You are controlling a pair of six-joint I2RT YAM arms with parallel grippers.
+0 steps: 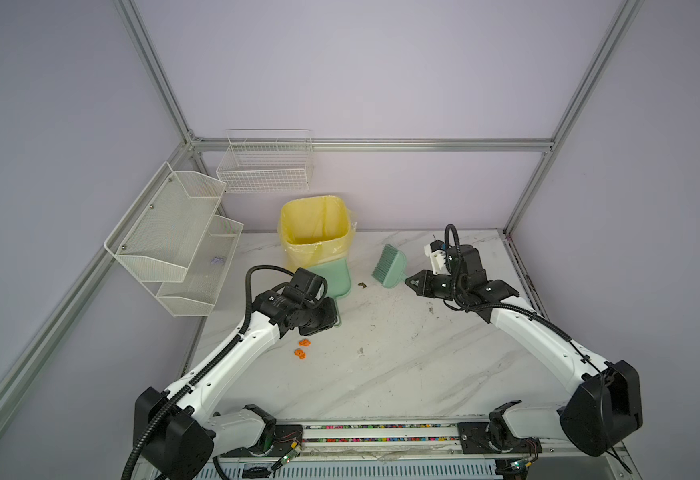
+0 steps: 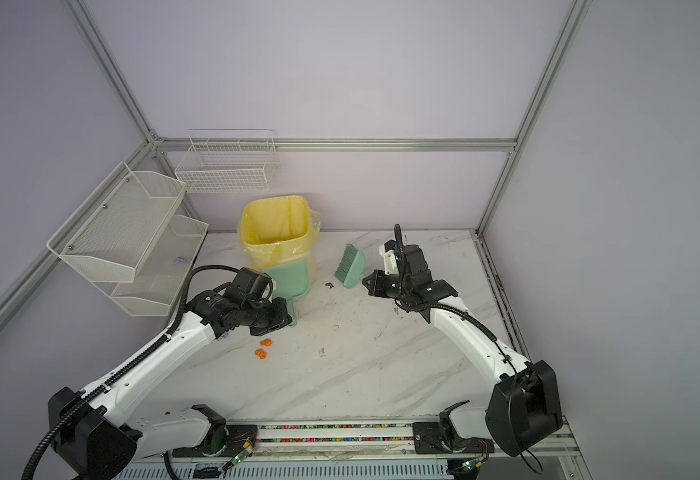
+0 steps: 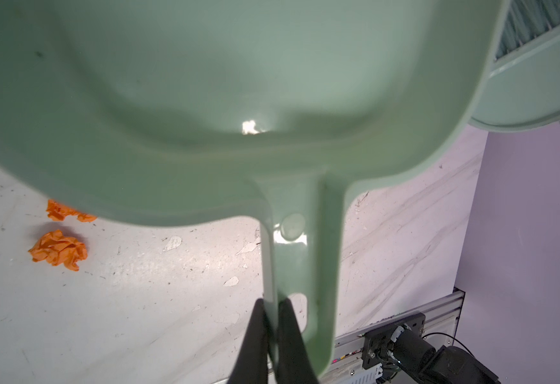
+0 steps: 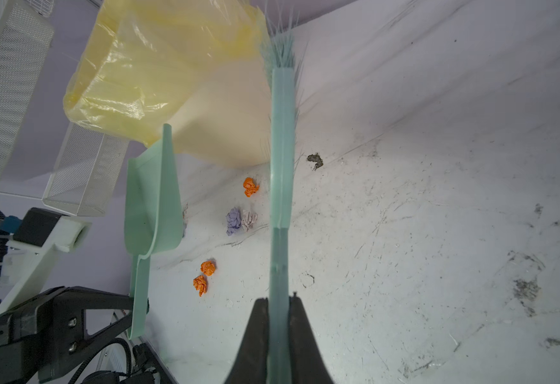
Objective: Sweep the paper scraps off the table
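The scraps [image 4: 235,221] lie on the surface [image 1: 381,374] in its left half, just in front of the bin [image 1: 315,224]. There are three orange wads and a lilac pair, each tightly crumpled and tiny against the dustpan [image 1: 333,276]. In both top views only two orange ones [image 1: 305,342] show, near the left edge; the rest are probably hidden under my left arm.

My left pincer [image 3: 272,306] is clenched on the dustpan's handle, with the pan held above the scraps and its mouth toward the bin. My right pincer [image 4: 280,302] grips the brush [image 4: 282,166] by its handle, long axis running to the left and somewhat back, bristle end leading.

The scraps lie to the brush's left, between it and the pan, and my left arm is nearer. I judge the pan must come down before the brush sweeps leftward.
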